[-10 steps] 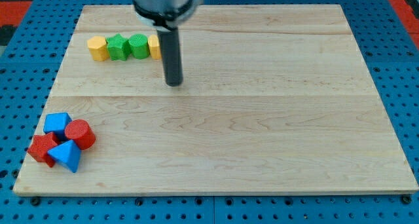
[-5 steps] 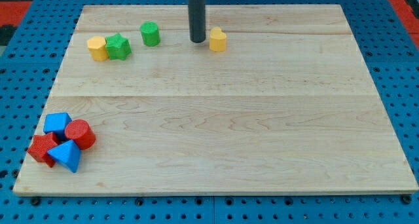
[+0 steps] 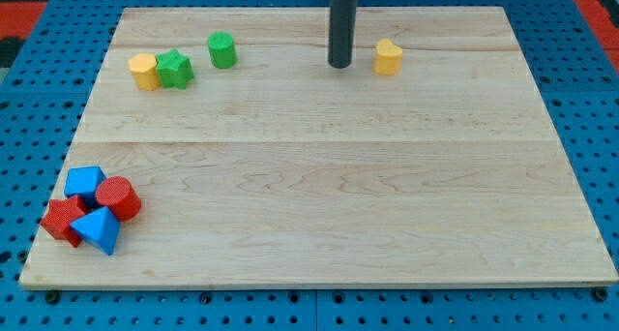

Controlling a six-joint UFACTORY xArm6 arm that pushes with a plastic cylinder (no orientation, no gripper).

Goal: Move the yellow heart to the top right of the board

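Observation:
The yellow heart [image 3: 388, 56] lies near the top of the wooden board [image 3: 319, 205], right of centre. My tip [image 3: 339, 65] stands just to its left, a small gap apart from it. The dark rod rises straight out of the view's top.
A yellow hexagon block [image 3: 144, 71], a green star [image 3: 175, 69] and a green cylinder [image 3: 221, 49] lie at the top left. A blue cube [image 3: 85, 183], a red cylinder [image 3: 117, 197], a red star [image 3: 62, 220] and a blue triangle [image 3: 98, 230] cluster at the bottom left.
My tip swept right along the top of the board, pushing the yellow heart away from the green blocks and further right. The green cylinder shifted up and right early on.

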